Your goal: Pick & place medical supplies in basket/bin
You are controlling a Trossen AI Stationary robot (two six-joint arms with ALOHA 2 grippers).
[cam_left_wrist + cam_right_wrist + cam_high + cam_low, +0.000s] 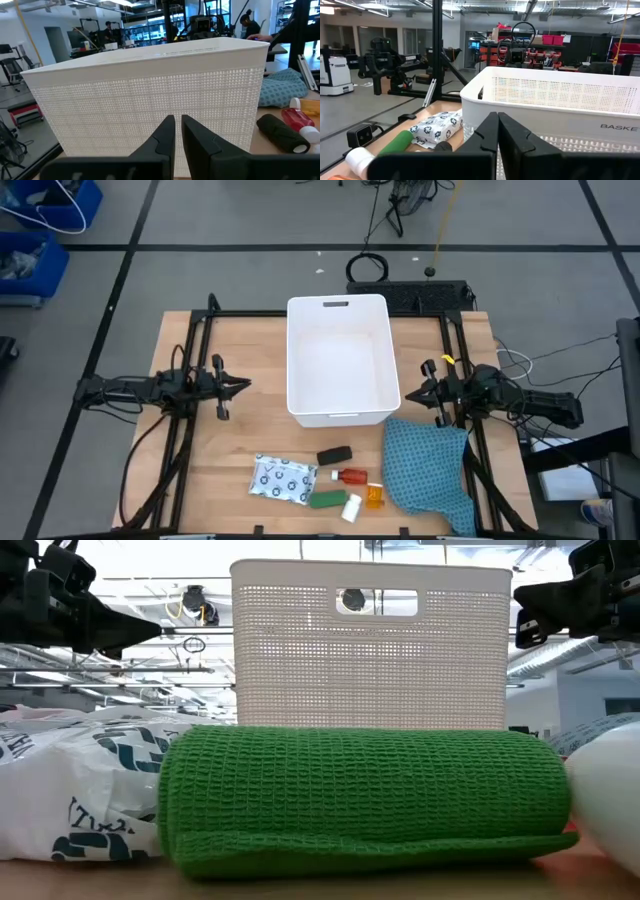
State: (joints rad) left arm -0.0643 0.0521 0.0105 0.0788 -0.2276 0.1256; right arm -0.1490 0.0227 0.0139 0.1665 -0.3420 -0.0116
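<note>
The white tub (338, 360) stands at the table's middle, toward the far edge. Near the front edge lie the dotted white packet (283, 478), black oblong piece (334, 455), small red bottle (351, 476), orange vial (374, 497), green oblong (326, 499) and small white bottle (352, 507). The green oblong (365, 800) fills the low view. My left gripper (245, 385) hovers left of the tub, shut and touching nothing. My right gripper (405, 393) hovers right of the tub, also shut and touching nothing.
A teal blue cloth (428, 466) lies crumpled at the table's near right, beside the supplies. Black frame rails run along the table's left and right sides. Bare wood shows left of the packet and between the tub and the supplies.
</note>
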